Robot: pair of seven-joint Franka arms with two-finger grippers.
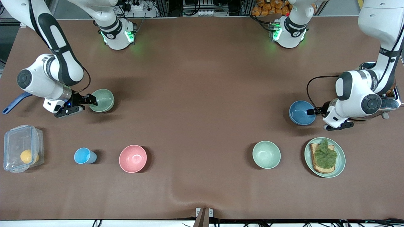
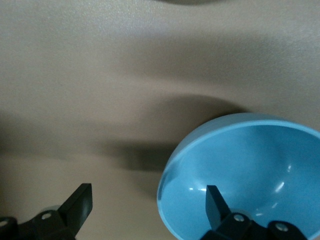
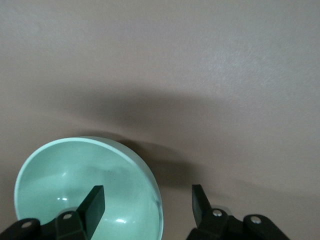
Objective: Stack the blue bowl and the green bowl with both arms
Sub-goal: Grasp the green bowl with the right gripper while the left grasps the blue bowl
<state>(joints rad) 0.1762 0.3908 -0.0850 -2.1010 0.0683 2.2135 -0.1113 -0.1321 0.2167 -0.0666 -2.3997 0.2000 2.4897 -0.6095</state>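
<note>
The green bowl (image 1: 102,100) (image 3: 75,170), dull sage, stands upright toward the right arm's end of the table. My right gripper (image 1: 92,101) (image 3: 147,200) is open astride its rim, one finger inside the bowl and the other outside. The blue bowl (image 1: 301,112) (image 2: 260,160) stands upright toward the left arm's end. My left gripper (image 1: 311,111) (image 2: 148,200) is wide open across that bowl's rim. One finger (image 2: 216,204) is inside the bowl. The other is over bare table.
Nearer the front camera stand a clear lidded box (image 1: 22,152), a light-blue cup (image 1: 84,155), a pink bowl (image 1: 133,158), a paler mint bowl (image 1: 266,154) and a plate with toast (image 1: 338,164). A toaster (image 1: 393,97) sits beside the left arm. A blue handle (image 1: 12,104) lies under the right arm.
</note>
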